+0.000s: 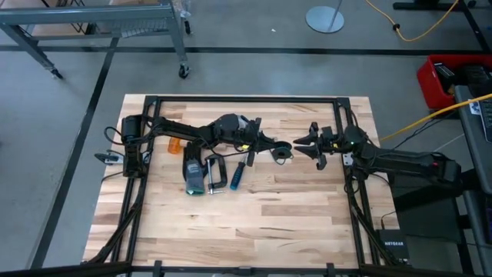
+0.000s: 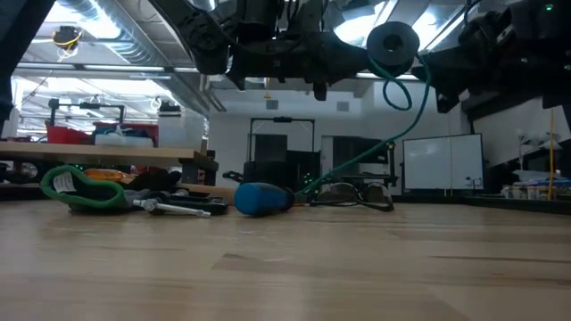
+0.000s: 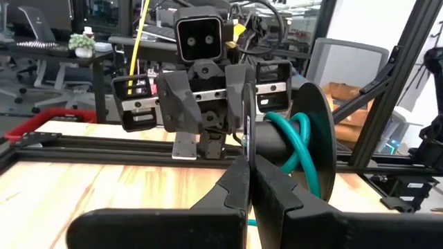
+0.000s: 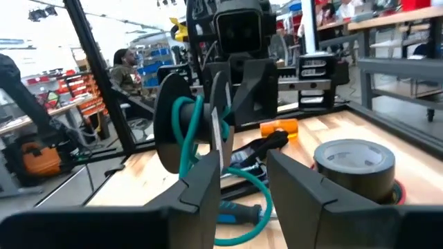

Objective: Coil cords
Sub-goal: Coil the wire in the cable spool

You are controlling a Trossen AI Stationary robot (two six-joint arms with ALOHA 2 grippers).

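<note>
My left gripper (image 1: pixel 274 148) is shut on a small black spool (image 1: pixel 283 151), held high above the table's middle. A thin teal-green cord (image 3: pixel 296 142) is wound a few turns round the spool's hub. Its free length (image 2: pixel 406 120) hangs down to the table beside the blue screwdriver (image 2: pixel 260 198). My right gripper (image 1: pixel 314 146) is open and level, just right of the spool and facing it; its fingers (image 4: pixel 201 181) are near the spool (image 4: pixel 173 124) but apart from it. Thin dark loops (image 2: pixel 352 194) lie on the table farther back. My left gripper pinches the spool's near flange (image 3: pixel 247 142), a thin disc seen edge-on, between its two fingers. The fingers come level from the table's left. The spool is lifted clear, its axis level and running across the line between my grippers, and the teal cord hangs slack below it.
On the table's left half lie a blue-handled screwdriver (image 1: pixel 238 175), a metal clamp (image 1: pixel 216 172), a grey tape roll (image 4: pixel 353 162) and an orange piece (image 1: pixel 177 145). A green-wrapped bundle (image 2: pixel 80 189) lies at the left in the low view. The near half of the table is bare wood (image 1: pixel 254 223).
</note>
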